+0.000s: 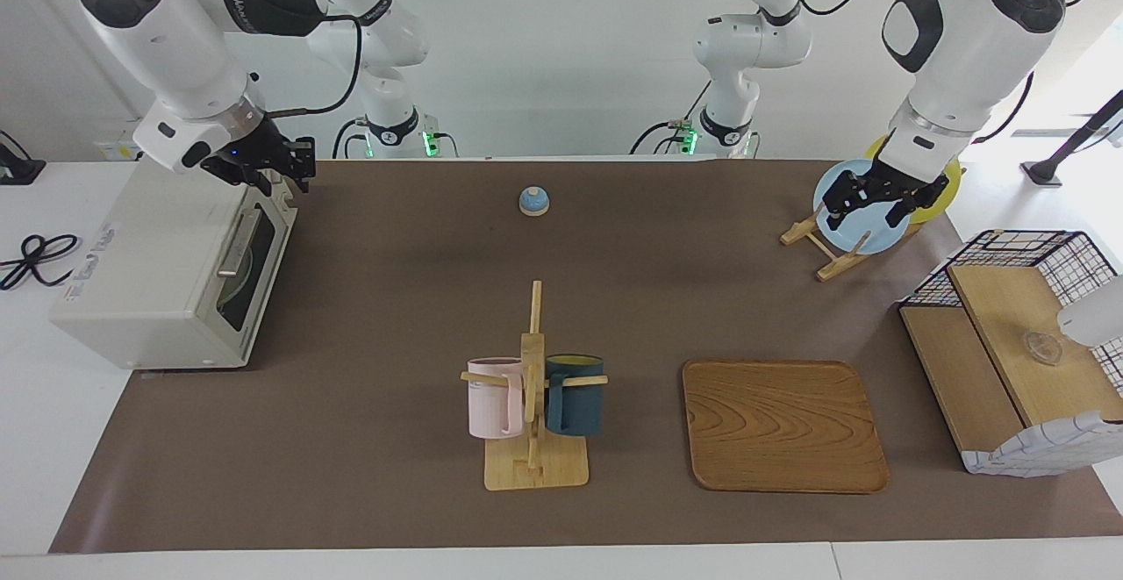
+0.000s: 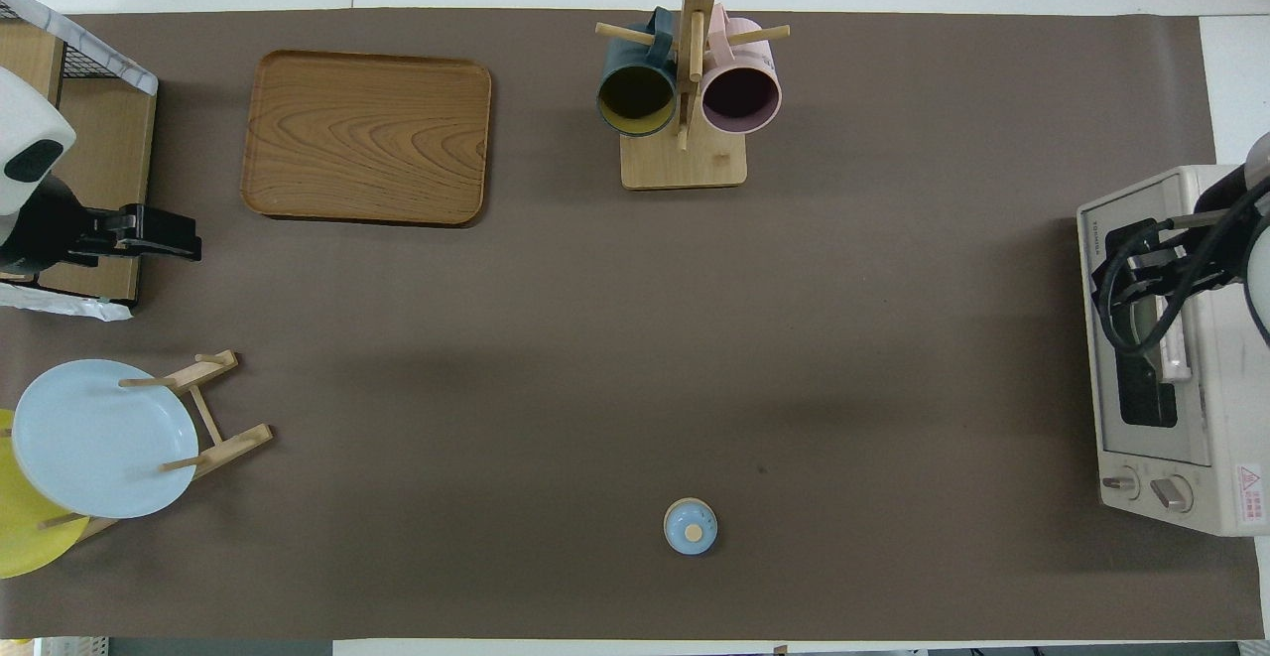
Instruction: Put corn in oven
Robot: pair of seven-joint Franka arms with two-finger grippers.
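The off-white oven point(image 1: 167, 255) stands at the right arm's end of the table, with its dark glass door shut and its bar handle point(image 1: 239, 242) free. The corn is out of view in both views. My right gripper point(image 1: 285, 168) hovers just above the top edge of the oven door point(image 2: 1141, 388), fingers parted, holding nothing. In the overhead view the right gripper point(image 2: 1136, 254) covers part of the oven's window. My left gripper point(image 1: 877, 200) waits open and empty in the air at the left arm's end, by the plate rack.
A mug tree with a pink mug point(image 1: 491, 397) and a dark teal mug point(image 1: 575, 394) stands mid-table, farther from the robots. Beside it lies a wooden tray point(image 1: 783, 426). A small blue bell point(image 1: 533, 201), a plate rack point(image 1: 829, 255) and a wire-and-wood basket point(image 1: 1018, 361) also stand here.
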